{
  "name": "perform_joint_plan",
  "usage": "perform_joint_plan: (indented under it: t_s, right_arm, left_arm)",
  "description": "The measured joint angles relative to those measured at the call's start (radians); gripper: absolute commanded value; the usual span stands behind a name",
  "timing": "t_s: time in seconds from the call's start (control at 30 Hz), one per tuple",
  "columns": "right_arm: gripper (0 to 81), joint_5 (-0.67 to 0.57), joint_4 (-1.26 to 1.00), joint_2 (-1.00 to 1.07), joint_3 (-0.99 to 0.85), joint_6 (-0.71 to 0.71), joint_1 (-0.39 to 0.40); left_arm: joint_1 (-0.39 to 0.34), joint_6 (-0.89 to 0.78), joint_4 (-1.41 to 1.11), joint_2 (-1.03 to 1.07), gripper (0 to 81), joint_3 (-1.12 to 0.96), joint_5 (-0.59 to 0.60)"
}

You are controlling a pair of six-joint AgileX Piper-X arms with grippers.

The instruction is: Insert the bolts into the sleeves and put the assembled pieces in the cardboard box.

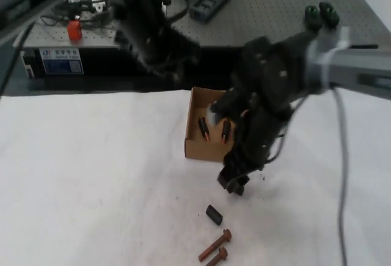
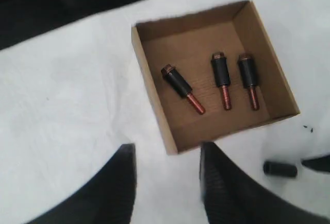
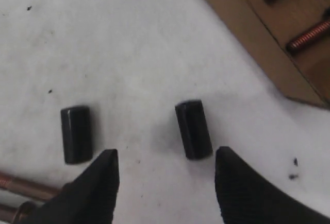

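High view: right gripper (image 1: 235, 183), seemingly, low over cloth (image 1: 91, 174) between cardboard box (image 1: 194, 148) and loose sleeve (image 1: 214, 214); bolts (image 1: 215, 246) nearby.
Left wrist view: left gripper (image 2: 167, 152) spread, empty, above box holding three assembled pieces (image 2: 221, 77).
Right wrist view: right gripper (image 3: 165, 157) released, black sleeve (image 3: 193, 128) just ahead of fingertips.

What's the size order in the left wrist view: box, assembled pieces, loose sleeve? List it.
1. Box
2. The three assembled pieces, about alike, so unranked among themselves
3. Loose sleeve
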Motion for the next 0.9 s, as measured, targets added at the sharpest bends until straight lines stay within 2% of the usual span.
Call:
perform_joint_plan:
  t_s: [0.03,0.23,0.37,0.43,0.9]
  right_arm:
    - [40.7,0.018,0.019,0.037,-0.036,-0.012,0.009]
    - [39.9,0.099,0.078,0.131,-0.132,-0.050,0.030]
    - [32.6,0.139,0.101,0.166,-0.148,-0.066,0.031]
    - [31.9,0.145,0.107,0.168,-0.148,-0.070,0.031]
    - [31.2,0.147,0.107,0.174,-0.150,-0.094,0.025]
  left_arm:
    - [0.001,0.000,-0.003,0.000,29.4,0.000,0.000]
    - [0.001,0.000,-0.129,-0.231,29.4,0.299,0.002]
    - [0.001,0.000,-0.191,-0.401,29.4,0.458,0.002]
    - [0.001,0.000,-0.196,-0.462,29.4,0.508,0.002]
    - [0.001,0.003,-0.166,-0.507,29.4,0.547,0.002]
